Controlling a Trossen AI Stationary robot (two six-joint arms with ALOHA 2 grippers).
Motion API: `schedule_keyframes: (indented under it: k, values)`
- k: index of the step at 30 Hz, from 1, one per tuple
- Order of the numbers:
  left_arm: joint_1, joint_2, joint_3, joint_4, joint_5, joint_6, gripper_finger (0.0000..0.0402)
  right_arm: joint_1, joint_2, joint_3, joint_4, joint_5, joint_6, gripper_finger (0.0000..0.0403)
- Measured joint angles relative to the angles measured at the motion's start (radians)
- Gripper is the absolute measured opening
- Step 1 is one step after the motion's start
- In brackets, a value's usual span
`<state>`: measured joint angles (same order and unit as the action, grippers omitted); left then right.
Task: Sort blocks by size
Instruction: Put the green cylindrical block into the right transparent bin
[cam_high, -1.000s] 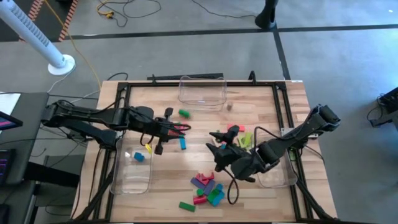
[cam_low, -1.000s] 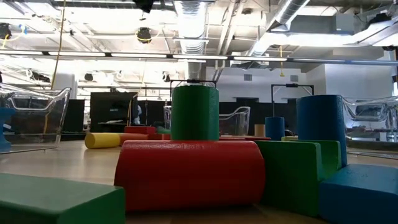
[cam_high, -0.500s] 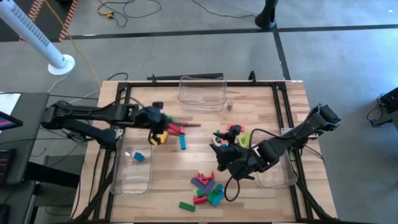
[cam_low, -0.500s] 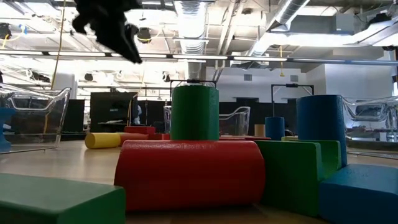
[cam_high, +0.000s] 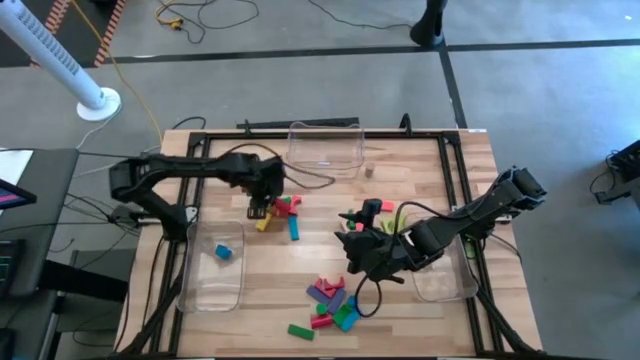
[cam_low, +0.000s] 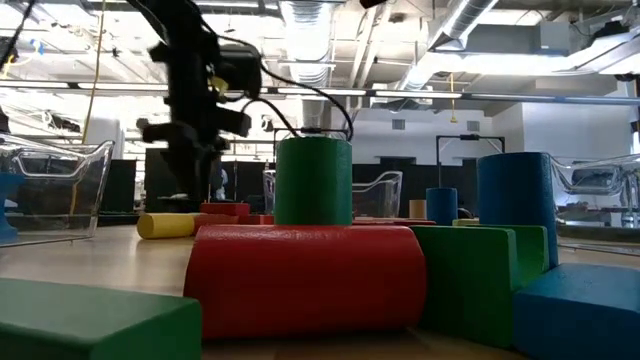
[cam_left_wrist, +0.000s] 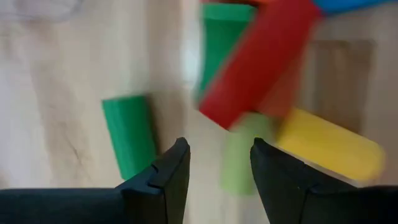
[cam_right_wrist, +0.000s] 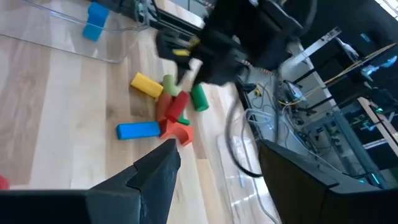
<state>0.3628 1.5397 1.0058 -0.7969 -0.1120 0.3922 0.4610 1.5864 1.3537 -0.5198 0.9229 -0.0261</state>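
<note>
Wooden table (cam_high: 420, 170) (black-framed) on grey floor (cam_high: 300, 90).

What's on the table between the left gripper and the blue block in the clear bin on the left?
High view: only bare wooden table and the bin's clear wall separate the left gripper from the blue block.

The left tool (cam_left_wrist: 216, 171) hangs over the wooden desk (cam_left_wrist: 56, 93) with its two dark fingers (cam_left_wrist: 168, 177) apart and empty. Beyond them lie a green cylinder (cam_left_wrist: 129, 142), a red bar (cam_left_wrist: 258, 62) tilted across a green block (cam_left_wrist: 217, 43), and a yellow cylinder (cam_left_wrist: 329, 144).
</note>
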Motion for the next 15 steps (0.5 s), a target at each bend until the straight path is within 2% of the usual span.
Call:
schedule_keyframes:
  k: [11,15]
  values:
    - [0.13,0.03,0.069,-0.002,0.066,0.066,0.0161,0.003,0.0,0.0,-0.058,-0.011,0.049,0.0258]
    - [0.182,0.06,0.069,-0.012,0.171,0.098,0.0178,0.009,0.005,0.0,-0.069,-0.012,0.061,0.0258]
